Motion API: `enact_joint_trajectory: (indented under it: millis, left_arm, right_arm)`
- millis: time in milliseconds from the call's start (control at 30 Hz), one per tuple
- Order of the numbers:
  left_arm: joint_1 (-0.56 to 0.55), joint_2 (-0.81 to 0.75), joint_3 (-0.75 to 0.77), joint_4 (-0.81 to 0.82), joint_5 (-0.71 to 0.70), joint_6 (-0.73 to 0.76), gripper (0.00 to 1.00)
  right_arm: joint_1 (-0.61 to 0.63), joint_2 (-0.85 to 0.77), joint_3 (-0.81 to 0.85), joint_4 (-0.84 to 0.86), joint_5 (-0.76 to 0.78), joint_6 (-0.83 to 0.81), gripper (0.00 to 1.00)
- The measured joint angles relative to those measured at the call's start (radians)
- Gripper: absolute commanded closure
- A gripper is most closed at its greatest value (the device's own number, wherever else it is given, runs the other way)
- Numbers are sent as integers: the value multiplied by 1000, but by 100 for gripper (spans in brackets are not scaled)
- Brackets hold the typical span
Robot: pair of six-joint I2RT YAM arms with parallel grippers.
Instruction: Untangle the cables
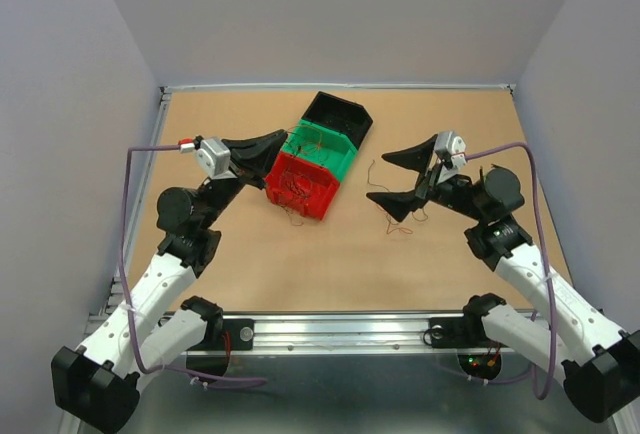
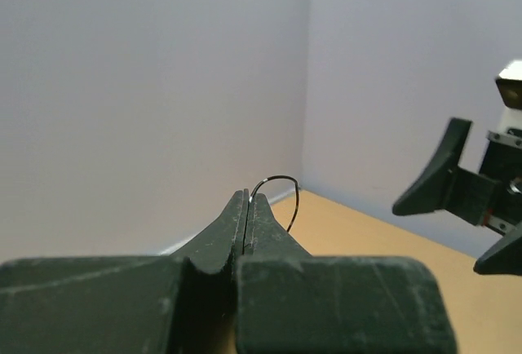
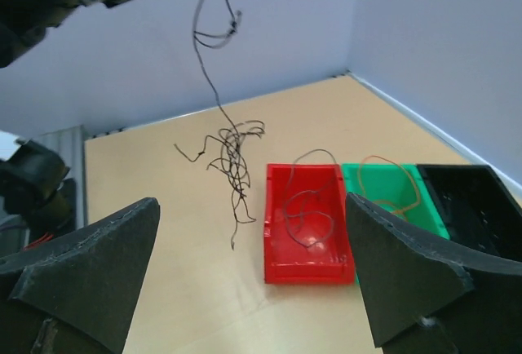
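**Dark tangle hanging from the shut left gripper; right gripper wide open**

Left side: the left gripper (image 2: 247,197) is fully closed, its fingertips pinching one dark strand (image 2: 281,177) that arcs up and over to the right of the tips.

The cables (image 3: 232,146) are hair-thin and dark, bunched in a small, loose knot of curly loops. The knot hangs on a single strand that runs up out of the right wrist view, close to the left gripper. One free end dangles below it. It sits over the table (image 1: 250,254), just left of the red bin in that view (I cannot tell whether the lowest end touches the wood).

Bins stand in a row, touching:
- red bin (image 3: 310,271): a thin dark-red wire (image 3: 310,215), looped, rising past the rim.
- green bin (image 3: 383,176): an orange wire (image 3: 377,157) in an open loop.
- black bin (image 3: 465,199): contents too dark to make out.

Right side: the right gripper (image 3: 253,201) is spread wide and holds nothing. Loose strands (image 1: 400,226) lie close to it.
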State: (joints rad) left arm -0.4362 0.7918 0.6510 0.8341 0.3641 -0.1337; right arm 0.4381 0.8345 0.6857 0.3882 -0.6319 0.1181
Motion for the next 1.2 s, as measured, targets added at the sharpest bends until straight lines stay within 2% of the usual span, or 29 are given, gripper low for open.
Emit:
enact_joint_trajectory:
  millis: [167, 333, 500, 767, 900, 933, 967, 1000, 1100, 1167, 1200]
  left_arm:
    - [-23, 45, 0, -1, 114, 6, 100]
    - [-42, 49, 0, 1, 159, 14, 100]
    - [-68, 60, 0, 3, 178, 23, 100]
    - [-75, 65, 0, 3, 178, 33, 100]
    - [-78, 65, 0, 3, 177, 36, 100]
    - [-79, 65, 0, 3, 176, 37, 100]
    - [-79, 65, 0, 3, 174, 37, 100]
    - [-79, 64, 0, 3, 169, 37, 100]
    - [-79, 60, 0, -3, 120, 37, 100]
    - [-79, 49, 0, -10, 53, 36, 100]
    - [-80, 32, -6, -9, -18, 35, 100]
  right_arm:
    - [4, 92, 0, 117, -115, 39, 0]
    - [42, 175, 1, 183, -137, 64, 1]
    - [141, 270, 30, 200, -111, 56, 2]
    - [277, 493, 188, 211, 6, -4, 5]
    - [324, 605, 266, 199, 65, -41, 18]
    - [331, 630, 285, 192, 73, -51, 35]
    - [337, 656, 309, 179, 77, -66, 42]
    - [339, 670, 322, 169, 78, -64, 45]
    - [343, 695, 357, 112, 87, -109, 45]
    - [343, 696, 383, 31, 110, -164, 57]
    - [343, 696, 393, -11, 136, -201, 66]
